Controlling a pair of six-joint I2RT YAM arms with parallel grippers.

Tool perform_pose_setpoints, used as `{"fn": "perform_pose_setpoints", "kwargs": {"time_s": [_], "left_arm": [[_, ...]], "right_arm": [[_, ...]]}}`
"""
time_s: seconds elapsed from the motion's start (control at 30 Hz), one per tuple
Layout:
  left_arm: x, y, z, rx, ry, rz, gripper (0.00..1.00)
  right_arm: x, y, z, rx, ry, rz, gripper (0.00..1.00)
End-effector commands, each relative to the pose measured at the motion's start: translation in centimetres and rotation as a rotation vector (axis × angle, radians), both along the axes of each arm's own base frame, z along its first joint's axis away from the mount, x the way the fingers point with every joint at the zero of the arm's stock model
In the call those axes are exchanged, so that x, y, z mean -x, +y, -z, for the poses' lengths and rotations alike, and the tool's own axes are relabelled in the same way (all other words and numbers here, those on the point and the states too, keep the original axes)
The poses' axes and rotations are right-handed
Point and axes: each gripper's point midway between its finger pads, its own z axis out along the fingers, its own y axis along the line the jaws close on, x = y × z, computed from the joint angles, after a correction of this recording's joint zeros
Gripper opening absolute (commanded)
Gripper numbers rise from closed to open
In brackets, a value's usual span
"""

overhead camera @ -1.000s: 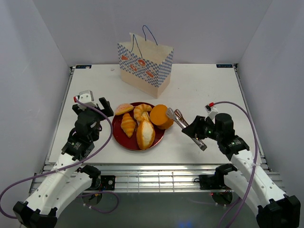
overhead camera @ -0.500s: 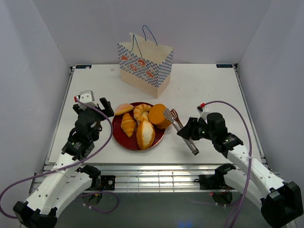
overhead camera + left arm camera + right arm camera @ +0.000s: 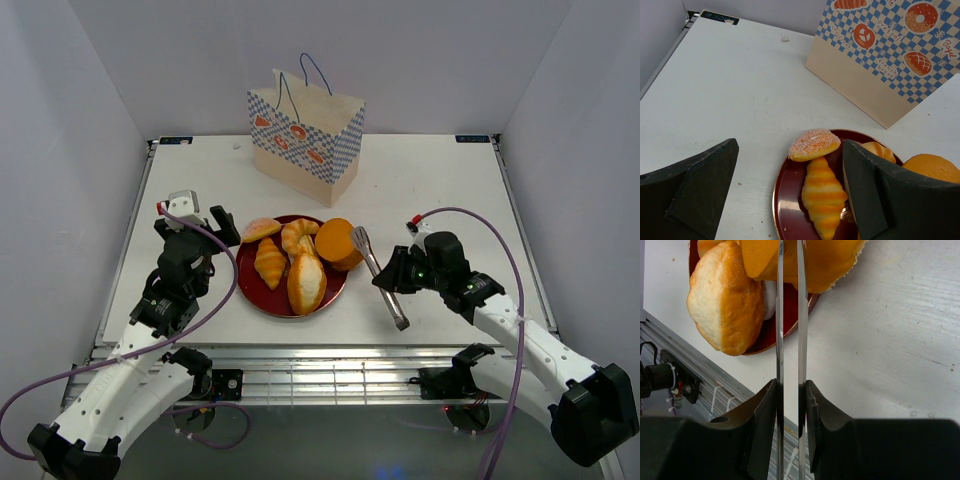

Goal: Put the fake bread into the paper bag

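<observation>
Golden-brown and orange, the fake bread (image 3: 300, 262) lies heaped on a dark red plate (image 3: 252, 290) at mid-counter (image 3: 430, 190), just in front of the paper bag (image 3: 305, 140) standing upright at the back. From above, the left tool (image 3: 197, 222) hangs spread and empty just beside the plate. The right tool (image 3: 393, 275) is clamped on metal tongs (image 3: 368, 250), whose tips reach the orange bun (image 3: 338, 243).

The left wrist view shows a sugared roll (image 3: 814, 144) and a croissant (image 3: 823, 197) untouched between the wide-set jaws.

The right wrist view shows the tong blades close together, running out of frame over the bun, beside a pale loaf (image 3: 727, 300). Whether they grip it I cannot tell.

The pieces look light, squashy and matte, so probably easy to pinch. Across the bun's middle seems the safest hold.
</observation>
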Motion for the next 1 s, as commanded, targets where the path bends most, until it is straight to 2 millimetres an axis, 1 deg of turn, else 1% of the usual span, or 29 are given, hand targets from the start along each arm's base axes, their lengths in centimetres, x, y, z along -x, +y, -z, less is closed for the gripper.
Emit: {"fn": "perform_pose_setpoints", "kwargs": {"time_s": [0.0, 0.1, 0.13, 0.2, 0.23, 0.37, 0.4, 0.47, 0.7, 0.73, 0.8, 0.83, 0.93, 0.97], "left_arm": [[0.1, -0.3, -0.6, -0.001, -0.01, 0.02, 0.95], [0.1, -0.4, -0.6, 0.0, -0.01, 0.024, 0.95], [0.1, -0.4, -0.6, 0.0, -0.01, 0.023, 0.94], [0.1, -0.4, -0.5, 0.001, -0.008, 0.024, 0.94], [0.1, -0.3, -0.6, 0.0, -0.011, 0.021, 0.94], [0.1, -0.3, -0.6, 0.0, -0.01, 0.023, 0.94], [0.1, -0.3, -0.5, -0.002, -0.007, 0.023, 0.94], [0.1, -0.3, -0.5, -0.002, -0.007, 0.023, 0.94], [0.1, -0.3, -0.6, -0.001, -0.008, 0.021, 0.94], [0.1, -0.3, -0.6, 0.001, -0.01, 0.018, 0.94], [0.1, -0.2, -0.7, 0.001, -0.011, 0.018, 0.93], [0.2, -0.2, -0.7, 0.002, -0.013, 0.016, 0.93], [0.2, -0.3, -0.7, 0.004, -0.014, 0.019, 0.93], [0.2, -0.3, -0.7, 0.006, -0.014, 0.021, 0.93]], "right_arm": [[-0.6, 0.5, -2.2, -0.031, -0.054, -0.006, 0.17], [-0.6, 0.7, -3.1, -0.05, -0.069, -0.011, 0.08], [-0.7, 0.8, -3.6, -0.058, -0.076, -0.011, 0.08], [-1.0, 1.0, -4.8, -0.071, -0.101, -0.013, 0.08], [-1.3, 1.0, -6.0, -0.077, -0.124, -0.01, 0.08], [-2.2, 1.0, -8.3, -0.085, -0.182, 0.013, 0.08], [-2.5, 1.0, -9.3, -0.094, -0.205, 0.02, 0.08], [-2.9, 0.8, -10.0, -0.092, -0.223, 0.037, 0.08], [-3.6, 1.3, -12.7, -0.106, -0.272, 0.025, 0.08], [-3.8, 1.2, -13.6, -0.111, -0.294, 0.027, 0.08], [-3.9, 1.1, -14.7, -0.109, -0.322, 0.031, 0.08], [-4.2, 0.9, -15.9, -0.107, -0.348, 0.044, 0.08], [-4.8, 0.1, -17.9, -0.092, -0.406, 0.083, 0.08], [-5.0, -0.1, -19.1, -0.098, -0.436, 0.097, 0.08]]}}
